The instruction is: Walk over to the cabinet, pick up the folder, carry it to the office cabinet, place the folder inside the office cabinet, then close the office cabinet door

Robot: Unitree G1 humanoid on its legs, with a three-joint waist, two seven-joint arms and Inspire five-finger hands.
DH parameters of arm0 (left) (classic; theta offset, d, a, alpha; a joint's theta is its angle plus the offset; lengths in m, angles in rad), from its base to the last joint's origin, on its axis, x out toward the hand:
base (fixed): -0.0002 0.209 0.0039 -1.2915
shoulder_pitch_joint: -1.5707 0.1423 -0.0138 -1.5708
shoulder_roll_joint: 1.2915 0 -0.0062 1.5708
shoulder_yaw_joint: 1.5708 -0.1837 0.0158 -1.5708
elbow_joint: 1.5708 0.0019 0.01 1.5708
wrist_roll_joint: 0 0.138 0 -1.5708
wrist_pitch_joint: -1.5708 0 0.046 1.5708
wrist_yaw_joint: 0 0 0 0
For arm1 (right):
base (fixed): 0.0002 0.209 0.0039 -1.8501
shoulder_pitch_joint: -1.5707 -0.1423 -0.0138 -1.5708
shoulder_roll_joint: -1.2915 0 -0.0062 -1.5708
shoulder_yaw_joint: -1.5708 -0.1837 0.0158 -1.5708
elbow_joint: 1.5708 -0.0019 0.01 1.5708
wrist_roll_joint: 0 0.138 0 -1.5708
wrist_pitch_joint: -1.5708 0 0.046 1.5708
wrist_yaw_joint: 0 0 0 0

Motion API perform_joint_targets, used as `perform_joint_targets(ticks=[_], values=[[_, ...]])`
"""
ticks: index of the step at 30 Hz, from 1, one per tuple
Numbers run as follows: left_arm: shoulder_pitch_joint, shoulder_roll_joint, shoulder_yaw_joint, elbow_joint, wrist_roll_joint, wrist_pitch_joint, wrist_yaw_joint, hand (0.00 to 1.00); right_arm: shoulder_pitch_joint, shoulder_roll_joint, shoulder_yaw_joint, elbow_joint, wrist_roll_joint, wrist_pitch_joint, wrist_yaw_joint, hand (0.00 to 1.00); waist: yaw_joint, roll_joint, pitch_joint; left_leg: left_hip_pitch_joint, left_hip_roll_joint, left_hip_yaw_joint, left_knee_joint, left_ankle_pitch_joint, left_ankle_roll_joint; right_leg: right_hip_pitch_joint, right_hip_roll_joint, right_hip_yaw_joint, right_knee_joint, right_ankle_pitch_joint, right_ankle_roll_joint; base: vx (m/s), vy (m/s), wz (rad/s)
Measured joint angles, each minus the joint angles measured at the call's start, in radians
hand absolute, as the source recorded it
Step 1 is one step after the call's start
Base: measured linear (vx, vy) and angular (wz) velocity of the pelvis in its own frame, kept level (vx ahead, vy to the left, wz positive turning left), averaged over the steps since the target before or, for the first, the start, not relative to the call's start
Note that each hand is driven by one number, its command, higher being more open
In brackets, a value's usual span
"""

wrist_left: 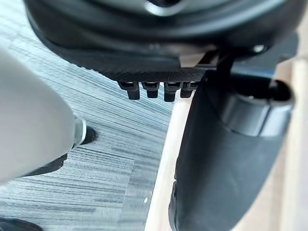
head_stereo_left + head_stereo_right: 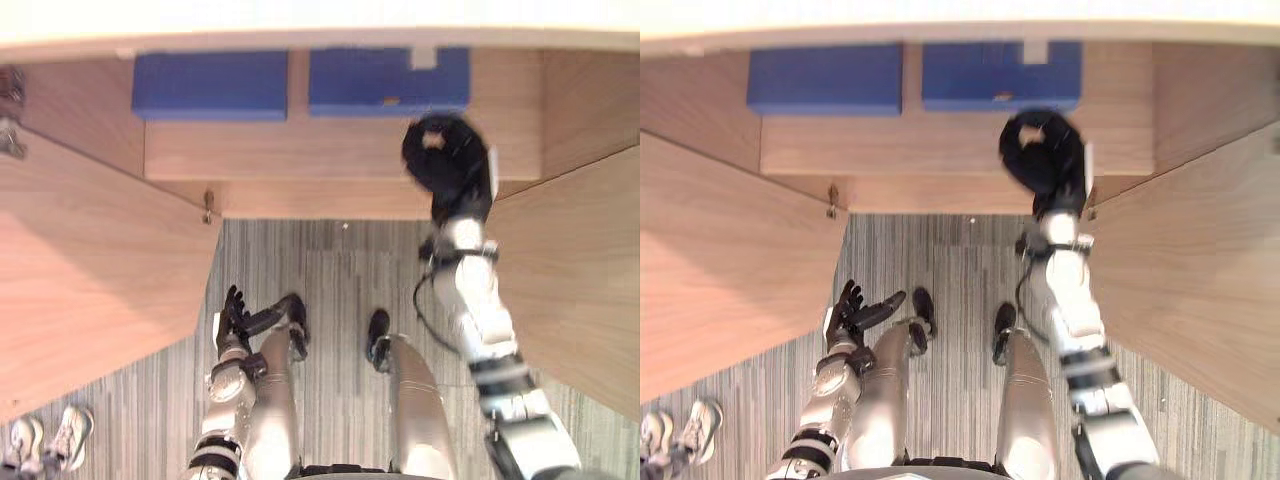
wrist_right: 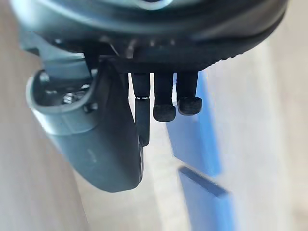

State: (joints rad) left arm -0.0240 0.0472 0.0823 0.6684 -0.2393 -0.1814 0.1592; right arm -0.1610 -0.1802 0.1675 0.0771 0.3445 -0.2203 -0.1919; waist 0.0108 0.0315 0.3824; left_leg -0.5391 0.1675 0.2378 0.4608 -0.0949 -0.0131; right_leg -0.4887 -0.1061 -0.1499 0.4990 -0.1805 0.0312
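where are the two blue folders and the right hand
left blue folder (image 2: 210, 86), left eye view, middle of its blue face
right blue folder (image 2: 380, 80), left eye view, middle of its blue face
right hand (image 2: 450, 165), left eye view, middle of its dark bulk

Both arms look the same, right arm (image 2: 482, 322) and left arm (image 2: 228, 388): chunky silver-grey shells with black bands at the joints. The right hand (image 2: 447, 160) and left hand (image 2: 235, 315) are all black. Up close the thumb housing (image 3: 96, 144) is glossy dark grey with small screws (image 3: 67, 98), the fingers (image 3: 164, 113) have rubbery tips, and the palm edge (image 1: 159, 74) is knurled
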Motion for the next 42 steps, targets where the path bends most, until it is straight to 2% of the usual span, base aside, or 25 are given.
perform_joint_targets(ticks=[1, 2, 3, 4, 6, 7, 10, 13, 18, 24, 26, 30, 32, 34, 37, 39, 41, 42], values=[[0.016, 0.016, -0.002, 0.046, 0.008, 0.004, -0.011, 1.00, 0.077, 0.025, 0.000, 0.039, -0.039, 0.003, 0.022, 0.00, -0.002, -0.011, -0.032, 0.049, -0.005, 0.014, -0.055, 0.013, -0.003, 0.040, 0.008, 0.010, -0.057, 0.015, 0.009, 0.16, 0.005, -0.25], [0.024, 0.022, -0.002, 0.067, 0.010, 0.006, -0.014, 1.00, 0.108, 0.033, -0.002, 0.060, -0.065, 0.005, 0.032, 0.00, -0.006, -0.016, -0.044, 0.076, -0.009, 0.020, -0.082, 0.023, -0.005, 0.066, 0.011, 0.014, -0.087, 0.032, 0.004, 0.15, 0.005, -0.22], [0.033, 0.028, -0.001, 0.101, 0.020, 0.009, -0.015, 1.00, 0.149, 0.040, -0.007, 0.101, -0.108, 0.006, 0.039, 0.00, -0.014, -0.019, -0.065, 0.109, -0.014, 0.024, -0.118, 0.039, 0.004, 0.100, 0.016, 0.015, -0.131, 0.047, 0.006, 0.22, 0.007, -0.13], [0.048, 0.039, 0.000, 0.133, 0.028, 0.015, -0.017, 1.00, 0.183, 0.048, -0.013, 0.171, -0.160, 0.012, 0.042, 0.00, -0.026, -0.026, -0.085, 0.155, -0.020, 0.033, -0.159, 0.050, 0.004, 0.147, 0.019, 0.019, -0.178, 0.065, 0.011, 0.26, 0.022, -0.22], [0.069, 0.052, 0.006, 0.176, 0.048, 0.024, -0.026, 1.00, 0.214, 0.068, -0.038, 0.299, -0.221, 0.027, 0.053, 0.00, -0.028, -0.037, -0.119, 0.233, -0.034, 0.064, -0.225, 0.062, 0.006, 0.212, 0.022, 0.040, -0.245, 0.085, 0.020, 0.22, 0.032, -0.29], [0.085, 0.053, 0.012, 0.198, 0.065, 0.025, -0.032, 1.00, 0.234, 0.078, -0.061, 0.377, -0.267, 0.040, 0.054, 1.00, -0.031, -0.038, -0.145, 0.284, -0.042, 0.079, -0.273, 0.072, 0.005, 0.256, 0.022, 0.048, -0.292, 0.100, 0.027, 0.19, 0.032, -0.29], [0.122, 0.055, 0.027, 0.214, 0.107, 0.026, -0.034, 1.00, 0.272, 0.092, -0.121, 0.559, -0.343, 0.064, 0.061, 1.00, -0.039, -0.038, -0.202, 0.399, -0.063, 0.119, -0.376, 0.088, 0.001, 0.349, 0.024, 0.076, -0.381, 0.128, 0.039, 0.15, 0.036, -0.31], [0.128, 0.062, 0.028, 0.244, 0.141, 0.027, -0.042, 1.00, 0.279, 0.114, -0.209, 0.695, -0.348, 0.092, 0.053, 1.00, -0.055, -0.036, -0.243, 0.473, -0.077, 0.150, -0.436, 0.098, -0.001, 0.401, 0.024, 0.101, -0.422, 0.143, 0.045, 0.08, 0.041, -0.29], [0.128, 0.058, 0.025, 0.280, 0.144, 0.035, -0.062, 1.00, 0.297, 0.111, -0.306, 0.805, -0.337, 0.118, 0.037, 1.00, -0.066, -0.039, -0.257, 0.564, -0.097, 0.204, -0.494, 0.108, -0.003, 0.446, 0.026, 0.159, -0.453, 0.164, 0.048, -0.01, 0.047, -0.36], [0.159, 0.058, 0.027, 0.302, 0.144, 0.047, -0.073, 1.00, 0.329, 0.114, -0.403, 0.857, -0.288, 0.136, 0.032, 1.00, -0.079, -0.039, -0.275, 0.616, -0.119, 0.231, -0.548, 0.130, 0.002, 0.460, 0.022, 0.197, -0.475, 0.180, 0.053, -0.09, 0.026, -0.18], [0.170, 0.058, 0.029, 0.317, 0.144, 0.053, -0.073, 1.00, 0.335, 0.115, -0.474, 0.864, -0.248, 0.140, 0.030, 1.00, -0.082, -0.040, -0.278, 0.621, -0.128, 0.245, -0.549, 0.128, 0.000, 0.460, 0.016, 0.214, -0.484, 0.190, 0.058, -0.09, 0.038, -0.19], [0.181, 0.059, 0.066, 0.319, 0.143, 0.066, -0.074, 1.00, 0.355, 0.118, -0.598, 0.794, -0.146, 0.145, 0.011, 1.00, -0.084, -0.038, -0.280, 0.637, -0.135, 0.288, -0.549, 0.108, -0.013, 0.453, 0.014, 0.259, -0.489, 0.199, 0.053, -0.06, 0.021, -0.35], [0.213, 0.060, 0.077, 0.319, 0.146, 0.066, -0.074, 1.00, 0.401, 0.108, -0.623, 0.623, -0.139, 0.145, -0.004, 1.00, -0.101, -0.035, -0.286, 0.639, -0.137, 0.326, -0.549, 0.091, -0.022, 0.432, 0.018, 0.306, -0.489, 0.202, 0.048, -0.04, -0.001, -0.60], [0.233, 0.061, 0.082, 0.319, 0.162, 0.066, -0.077, 1.00, 0.410, 0.093, -0.642, 0.533, -0.140, 0.142, -0.007, 1.00, -0.120, -0.029, -0.290, 0.640, -0.138, 0.349, -0.549, 0.084, -0.025, 0.419, 0.021, 0.331, -0.489, 0.204, 0.046, -0.01, -0.014, -0.51], [0.250, 0.064, 0.082, 0.321, 0.165, 0.066, -0.085, 1.00, 0.404, 0.029, -0.669, 0.418, -0.142, 0.140, -0.012, 1.00, -0.133, -0.028, -0.291, 0.644, -0.141, 0.407, -0.542, 0.065, -0.026, 0.395, 0.031, 0.393, -0.487, 0.210, 0.047, 0.02, -0.011, -0.62], [0.254, 0.080, 0.058, 0.321, 0.176, 0.064, -0.101, 1.00, 0.359, -0.053, -0.669, 0.363, -0.145, 0.135, -0.002, 1.00, -0.136, -0.028, -0.290, 0.639, -0.134, 0.458, -0.493, 0.037, -0.020, 0.378, 0.042, 0.450, -0.489, 0.227, 0.065, 0.09, -0.035, -0.75], [0.253, 0.089, 0.042, 0.319, 0.183, 0.061, -0.106, 1.00, 0.314, -0.099, -0.668, 0.364, -0.148, 0.130, 0.001, 1.00, -0.136, -0.027, -0.290, 0.627, -0.127, 0.454, -0.459, 0.016, -0.009, 0.363, 0.046, 0.479, -0.489, 0.232, 0.071, 0.09, -0.066, -0.69], [0.247, 0.089, 0.039, 0.318, 0.184, 0.053, -0.115, 1.00, 0.259, -0.155, -0.661, 0.369, -0.149, 0.117, 0.007, 1.00, -0.137, -0.017, -0.285, 0.614, -0.121, 0.444, -0.432, -0.008, -0.006, 0.351, 0.050, 0.501, -0.496, 0.243, 0.073, 0.11, -0.084, -0.62]])
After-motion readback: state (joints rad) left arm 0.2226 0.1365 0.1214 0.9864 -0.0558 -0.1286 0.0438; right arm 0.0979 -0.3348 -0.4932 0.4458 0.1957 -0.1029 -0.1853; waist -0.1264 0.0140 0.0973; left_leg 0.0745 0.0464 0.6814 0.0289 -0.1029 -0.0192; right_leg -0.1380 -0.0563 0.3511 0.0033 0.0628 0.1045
